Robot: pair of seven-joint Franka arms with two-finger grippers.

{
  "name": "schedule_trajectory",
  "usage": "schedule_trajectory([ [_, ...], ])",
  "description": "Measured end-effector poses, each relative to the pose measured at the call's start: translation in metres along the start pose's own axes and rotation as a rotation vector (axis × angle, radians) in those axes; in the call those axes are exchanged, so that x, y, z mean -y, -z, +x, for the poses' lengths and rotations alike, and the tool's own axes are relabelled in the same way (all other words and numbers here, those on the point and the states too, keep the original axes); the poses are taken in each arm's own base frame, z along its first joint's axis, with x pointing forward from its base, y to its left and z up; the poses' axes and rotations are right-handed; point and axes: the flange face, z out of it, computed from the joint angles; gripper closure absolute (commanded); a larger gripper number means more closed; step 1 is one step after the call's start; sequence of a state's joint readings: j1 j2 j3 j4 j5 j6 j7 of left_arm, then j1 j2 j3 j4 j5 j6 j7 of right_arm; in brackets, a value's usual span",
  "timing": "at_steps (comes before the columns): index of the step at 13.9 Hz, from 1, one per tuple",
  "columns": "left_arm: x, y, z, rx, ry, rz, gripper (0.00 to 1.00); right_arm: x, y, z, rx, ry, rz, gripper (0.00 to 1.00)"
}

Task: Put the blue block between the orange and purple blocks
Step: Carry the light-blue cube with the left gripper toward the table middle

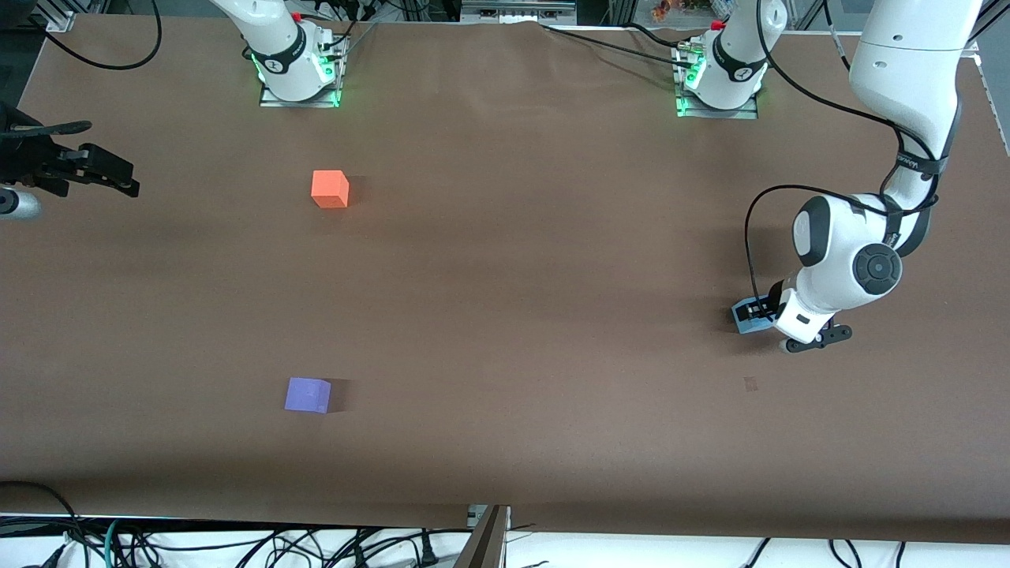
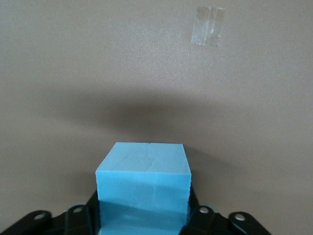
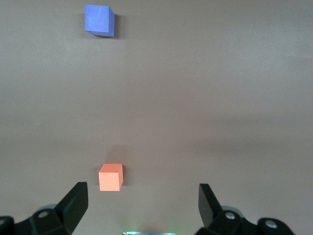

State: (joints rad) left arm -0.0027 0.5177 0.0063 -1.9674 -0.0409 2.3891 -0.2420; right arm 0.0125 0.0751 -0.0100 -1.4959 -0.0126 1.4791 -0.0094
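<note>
The blue block [image 1: 744, 316] rests low at the table surface, toward the left arm's end. My left gripper [image 1: 759, 310] is closing on the blue block, and the left wrist view shows the block [image 2: 143, 183] filling the space between the black fingers [image 2: 191, 208]. The orange block [image 1: 330, 189] sits toward the right arm's end, near the bases. The purple block [image 1: 308, 394] lies nearer the front camera, roughly in line with the orange one. My right gripper [image 1: 106, 158] hovers open and empty over the table's edge at the right arm's end. Its wrist view shows the orange block [image 3: 110, 177] and the purple block [image 3: 99, 20].
A small piece of clear tape [image 1: 750, 384] is stuck to the brown table [image 1: 505, 315] a little nearer the front camera than the blue block; it also shows in the left wrist view [image 2: 208, 32]. Cables hang below the table's front edge.
</note>
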Motion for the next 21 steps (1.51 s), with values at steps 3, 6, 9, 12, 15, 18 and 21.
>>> schedule_trajectory([
  [3,-0.007,0.001,-0.001,-0.002,-0.014,-0.002,0.97,0.000,-0.001,0.001,0.000,0.000,0.000,0.00],
  [6,-0.056,0.011,-0.009,-0.023,-0.094,-0.015,0.95,-0.001,-0.001,0.001,-0.002,-0.001,0.000,0.00],
  [9,-0.153,0.030,-0.039,-0.043,-0.236,-0.023,0.95,-0.002,-0.001,0.002,-0.002,-0.003,0.000,0.00],
  [12,-0.257,0.063,-0.083,-0.016,-0.239,-0.042,0.95,-0.002,-0.001,0.002,-0.003,-0.003,0.000,0.00],
  [15,-0.365,0.067,-0.139,-0.018,-0.178,-0.071,0.83,-0.002,-0.001,0.002,-0.003,-0.004,0.000,0.00],
  [18,-0.444,0.024,-0.183,-0.011,-0.168,-0.077,0.67,-0.002,-0.002,0.003,-0.006,-0.004,0.000,0.00],
  [21,-0.496,-0.005,-0.209,-0.035,-0.176,-0.120,0.32,-0.002,-0.012,0.011,0.004,-0.003,0.000,0.00],
])
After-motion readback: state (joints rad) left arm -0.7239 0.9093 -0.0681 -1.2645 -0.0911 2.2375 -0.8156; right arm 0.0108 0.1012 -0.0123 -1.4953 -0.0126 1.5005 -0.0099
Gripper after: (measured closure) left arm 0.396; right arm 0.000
